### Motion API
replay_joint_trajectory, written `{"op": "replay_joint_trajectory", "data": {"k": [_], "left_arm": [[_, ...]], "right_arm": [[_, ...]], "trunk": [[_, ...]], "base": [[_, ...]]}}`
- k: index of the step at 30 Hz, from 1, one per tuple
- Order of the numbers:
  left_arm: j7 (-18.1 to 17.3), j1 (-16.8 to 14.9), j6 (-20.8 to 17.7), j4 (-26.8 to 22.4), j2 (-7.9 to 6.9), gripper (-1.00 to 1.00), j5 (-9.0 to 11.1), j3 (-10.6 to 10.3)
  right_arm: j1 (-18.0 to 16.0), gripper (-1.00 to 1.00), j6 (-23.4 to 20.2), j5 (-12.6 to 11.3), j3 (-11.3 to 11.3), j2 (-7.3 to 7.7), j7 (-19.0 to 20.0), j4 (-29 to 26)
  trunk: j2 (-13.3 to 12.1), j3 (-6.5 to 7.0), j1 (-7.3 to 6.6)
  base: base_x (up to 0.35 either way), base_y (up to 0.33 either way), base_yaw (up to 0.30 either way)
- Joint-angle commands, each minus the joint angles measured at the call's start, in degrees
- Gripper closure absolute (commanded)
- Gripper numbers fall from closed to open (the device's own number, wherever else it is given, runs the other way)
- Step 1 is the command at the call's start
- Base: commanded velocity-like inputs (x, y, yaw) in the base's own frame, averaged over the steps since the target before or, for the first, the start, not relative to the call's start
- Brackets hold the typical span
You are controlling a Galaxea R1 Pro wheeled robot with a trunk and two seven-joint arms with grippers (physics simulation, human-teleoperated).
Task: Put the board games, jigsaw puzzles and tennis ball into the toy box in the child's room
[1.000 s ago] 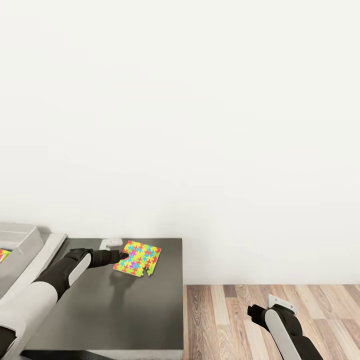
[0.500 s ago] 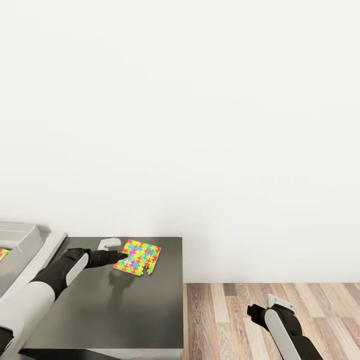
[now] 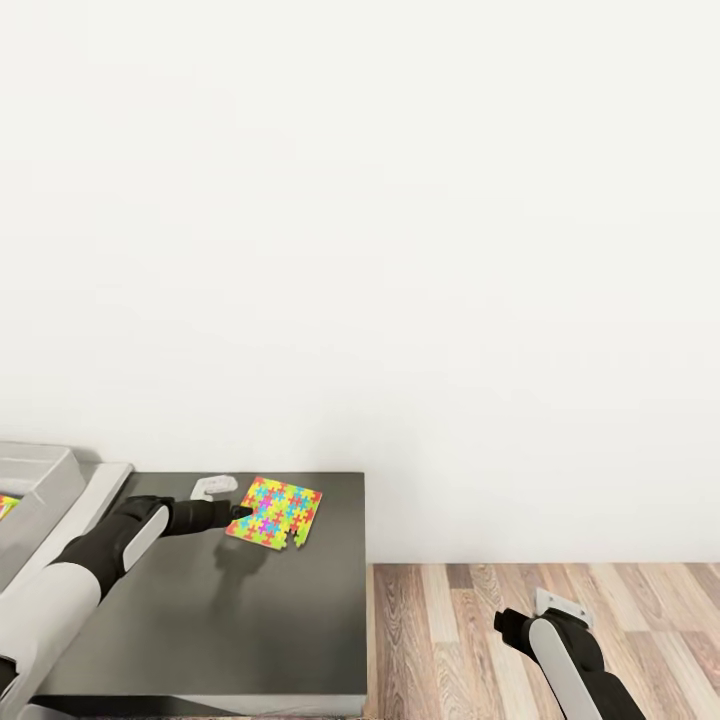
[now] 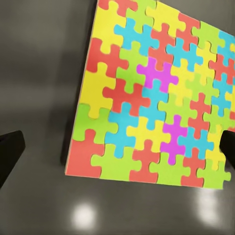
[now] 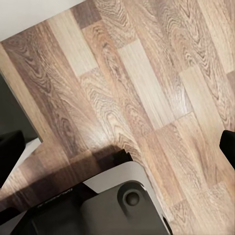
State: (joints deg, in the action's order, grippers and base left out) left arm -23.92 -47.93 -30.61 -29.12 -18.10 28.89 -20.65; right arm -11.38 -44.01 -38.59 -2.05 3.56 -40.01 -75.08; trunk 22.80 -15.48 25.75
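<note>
The left gripper hovers at the near-left edge of the flat square jigsaw puzzle of bright interlocking pieces, which lies on the dark grey matte surface close to its far edge. In the left wrist view the jaws stand wide apart, one dark tip at each side of the picture, with the puzzle spread ahead of and between them and nothing gripped. The step in hand appears to be picking up this puzzle for the grey toy box, whose corner shows well behind the jaws on the arm's side. Because the puzzle is a thin sheet lying flat, a good grasp probably needs the jaws brought low and level with the surface so that one tip slides under the nearest edge, or the sheet dragged toward the surface's rim to expose an edge. Closing from above would likely only press on it. The small white piece just beside the jaws is the gripper's own bracket. The right gripper hangs open over the wood plank floor, holding nothing.
</note>
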Motion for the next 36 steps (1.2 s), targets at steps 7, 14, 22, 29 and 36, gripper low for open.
{"op": "replay_joint_trajectory", "data": {"k": [7,14,22,29,36], "left_arm": [[-0.05,-0.06,-0.23,-0.06,-0.09,-1.00,0.22,-0.22],[0.41,-0.33,-0.36,-0.54,0.20,-1.00,0.16,-0.12],[0.89,-0.94,-0.48,-1.09,0.40,-1.00,-0.03,-0.02],[3.23,-3.21,-0.55,-1.27,0.42,-1.00,-0.04,-0.01],[5.49,-5.11,-0.81,-1.28,0.60,-1.00,0.17,0.01]], "right_arm": [[-0.05,-1.00,-0.11,-0.52,-0.14,0.04,-0.59,-0.07],[-0.05,-1.00,-0.11,-0.47,-0.18,0.02,-0.59,-0.37],[-0.05,-1.00,-0.17,-0.48,-0.21,0.08,-0.59,-0.57],[-0.05,-1.00,-0.19,-0.52,-0.15,0.12,-0.56,-0.59],[-0.05,-1.00,-0.20,-0.51,-0.21,0.07,-0.22,-0.59]], "trunk": [[0.12,-0.74,0.03],[0.12,-1.39,0.03],[0.12,-1.71,0.03],[0.12,-1.73,0.03],[0.12,-1.73,0.03]], "base": [[0.000,0.000,0.000],[0.000,0.000,0.000],[0.000,0.000,0.000],[0.000,0.000,0.000],[0.000,0.000,0.000]]}}
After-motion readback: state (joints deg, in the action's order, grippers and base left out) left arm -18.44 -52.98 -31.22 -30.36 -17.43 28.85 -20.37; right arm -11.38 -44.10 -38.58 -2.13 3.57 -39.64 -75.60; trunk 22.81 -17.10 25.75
